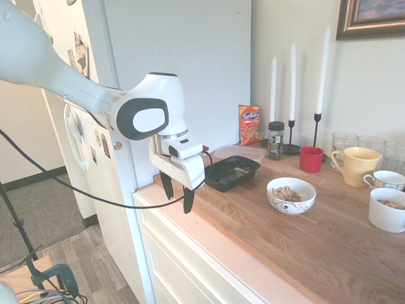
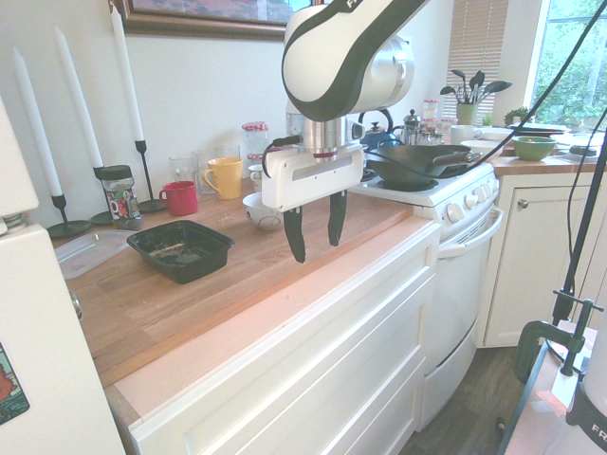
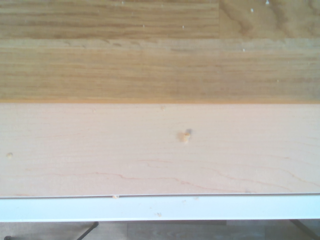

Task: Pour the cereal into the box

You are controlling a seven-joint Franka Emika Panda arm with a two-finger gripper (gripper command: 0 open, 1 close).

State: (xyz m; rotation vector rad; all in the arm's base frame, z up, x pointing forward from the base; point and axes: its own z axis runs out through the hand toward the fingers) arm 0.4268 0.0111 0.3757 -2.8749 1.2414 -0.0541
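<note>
The cereal (image 1: 286,193) is a small tan heap inside a white bowl with dark swirls (image 1: 292,204) on the wooden counter. Left of the bowl lies the box (image 1: 232,173), a shallow black tray holding only a few smears; in the second exterior view the box (image 2: 180,249) sits near the counter's left end. My gripper (image 1: 178,202) hangs open and empty above the counter's front edge, in front of the box and apart from it. In the second exterior view the gripper (image 2: 316,250) hides part of the bowl (image 2: 258,214). The wrist view looks down on the counter's pale front strip with a few crumbs.
Behind the box lie a clear plastic container (image 1: 240,152), an orange snack packet (image 1: 249,124) and a dark-lidded jar (image 1: 275,139). A red cup (image 1: 311,159), yellow mug (image 1: 356,166), white cups (image 1: 387,209), glasses and candlesticks (image 1: 292,82) crowd the back right. A stove (image 2: 446,194) adjoins the counter.
</note>
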